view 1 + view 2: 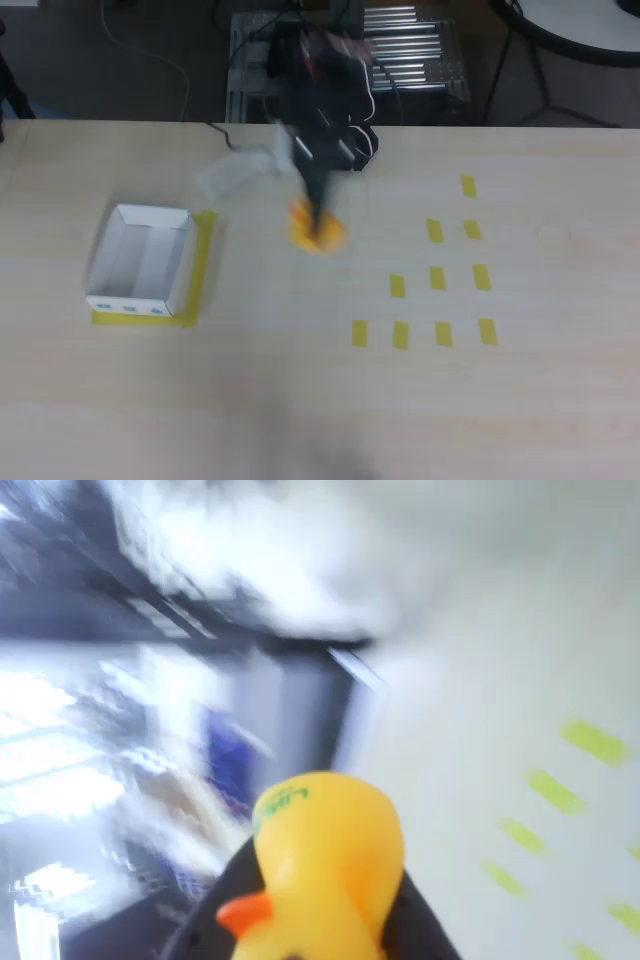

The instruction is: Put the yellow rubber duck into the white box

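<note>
The yellow rubber duck [318, 232] shows as a blurred orange-yellow blob near the table's middle, right of the white box [142, 260]. My dark gripper [317, 212] reaches down onto it from the arm at the back edge and is shut on it. In the wrist view the duck [325, 865] sits large between the black fingers [415, 920], its orange beak pointing lower left and green print on its head. The white box stands open on a yellow tape outline at the left, with small blue marks on its near wall. The duck is well apart from the box.
Several short yellow tape strips [437, 278] lie in rows on the right half of the table. A blurred pale arm part [235, 170] sticks out left of the gripper. Cables and a metal rack [400, 50] sit beyond the table's far edge.
</note>
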Robot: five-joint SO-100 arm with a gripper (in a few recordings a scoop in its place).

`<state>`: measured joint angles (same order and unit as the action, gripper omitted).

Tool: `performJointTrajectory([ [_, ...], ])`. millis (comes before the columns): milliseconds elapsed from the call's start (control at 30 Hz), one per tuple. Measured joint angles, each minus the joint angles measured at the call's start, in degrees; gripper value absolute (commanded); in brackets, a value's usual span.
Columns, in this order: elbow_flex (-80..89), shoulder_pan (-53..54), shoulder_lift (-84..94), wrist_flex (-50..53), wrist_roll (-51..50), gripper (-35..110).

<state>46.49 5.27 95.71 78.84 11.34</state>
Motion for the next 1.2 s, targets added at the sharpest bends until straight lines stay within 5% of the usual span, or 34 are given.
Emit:
performJointTrajectory([
  [167, 23.4, 19.5, 20.7, -12.7, -6.1, 0],
  [367, 29.0, 34.2, 14.2, -17.3, -6.3, 0],
  [733, 3.1, 42.5, -28.8, -14.8, -2.3, 0],
  [1200, 4.0, 45.0, -36.5, -14.7, 12.1, 0],
])
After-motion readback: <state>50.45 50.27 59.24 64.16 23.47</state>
